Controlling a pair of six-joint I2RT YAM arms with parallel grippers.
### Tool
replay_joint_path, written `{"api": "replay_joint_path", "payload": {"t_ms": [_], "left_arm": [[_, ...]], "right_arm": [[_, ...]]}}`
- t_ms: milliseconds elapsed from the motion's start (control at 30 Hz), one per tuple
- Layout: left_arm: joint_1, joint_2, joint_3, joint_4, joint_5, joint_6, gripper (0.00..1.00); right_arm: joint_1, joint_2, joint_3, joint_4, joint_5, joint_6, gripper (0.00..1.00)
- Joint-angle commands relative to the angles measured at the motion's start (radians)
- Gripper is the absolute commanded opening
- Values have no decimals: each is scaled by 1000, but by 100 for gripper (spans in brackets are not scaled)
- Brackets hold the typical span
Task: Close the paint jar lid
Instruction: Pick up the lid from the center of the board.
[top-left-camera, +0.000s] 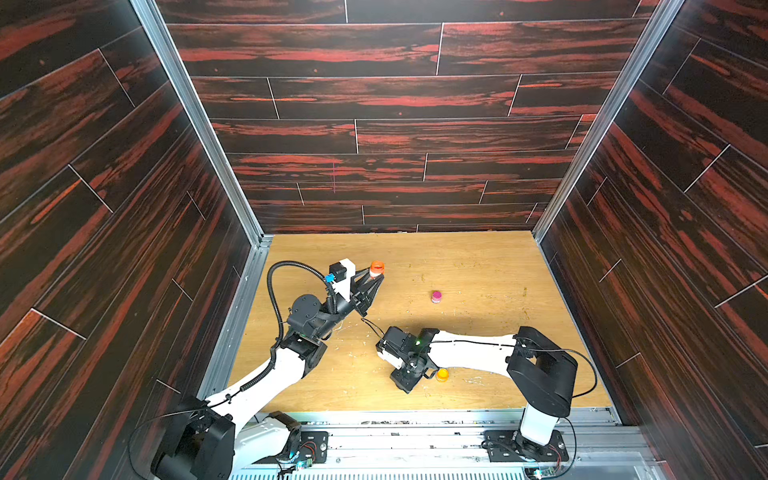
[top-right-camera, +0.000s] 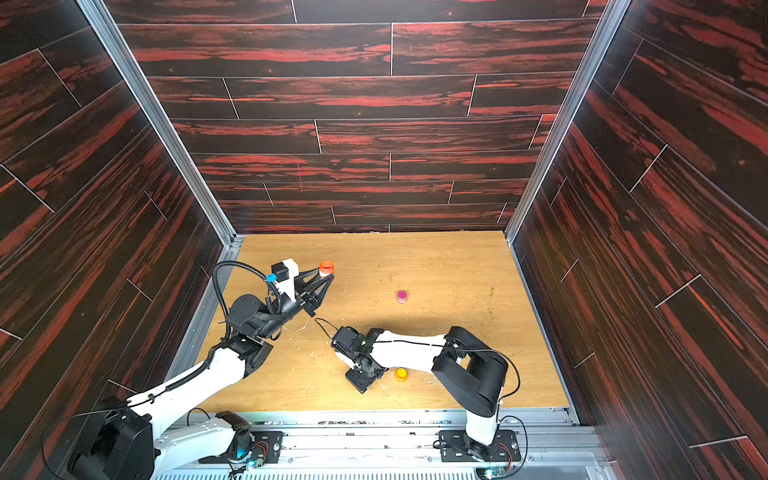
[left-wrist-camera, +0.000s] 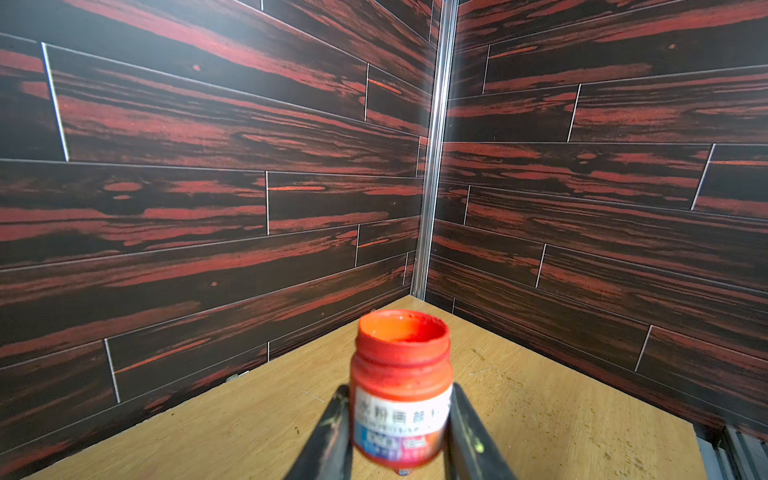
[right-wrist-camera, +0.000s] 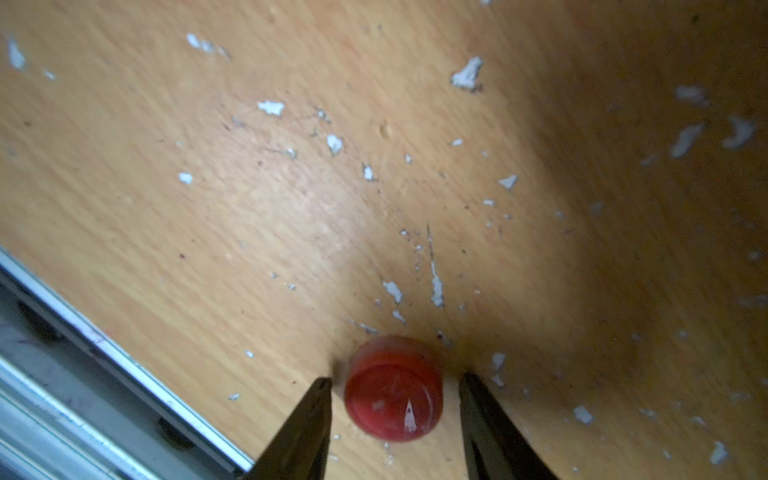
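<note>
The paint jar (left-wrist-camera: 401, 386) is small, orange, white-labelled, and its mouth is uncovered. My left gripper (left-wrist-camera: 400, 390) is shut on its body and holds it upright above the back left of the wooden table; in both top views the jar (top-left-camera: 377, 269) (top-right-camera: 326, 268) shows at the fingertips. The red lid (right-wrist-camera: 395, 395) lies flat on the table near the front edge. My right gripper (right-wrist-camera: 395, 380) points down over it, open, one finger on each side with a small gap to the lid. In both top views the right gripper (top-left-camera: 405, 384) (top-right-camera: 361, 380) hides the lid.
A closed yellow-orange jar (top-left-camera: 441, 375) (top-right-camera: 401, 374) stands just right of the right gripper. A small pink jar (top-left-camera: 436, 296) (top-right-camera: 401, 296) stands mid-table. Dark red panel walls enclose the table (top-left-camera: 478, 257) on three sides. A metal rail (right-wrist-camera: 104, 345) runs along the front edge.
</note>
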Motion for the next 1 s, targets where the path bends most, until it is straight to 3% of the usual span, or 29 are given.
{"api": "replay_joint_path", "payload": {"t_ms": [0,200,533,733,967], "left_arm": [[7,-22,3,11,-2,13,32],[9,-20,1,11,-2,13,32],[16,-4,3,28,4,6,31],[24,37,34,51,27,-12,32],[24,107,85,112,67,-25,32]], "right_arm": [[9,35,12,-1,4,5,52],[9,44,10,-6,3,10,41],[-16,-1,43,-11,84,28,33],[-120,-99,56,-1,75,32,32],[-312,-219,140,-14,-104,6,32]]}}
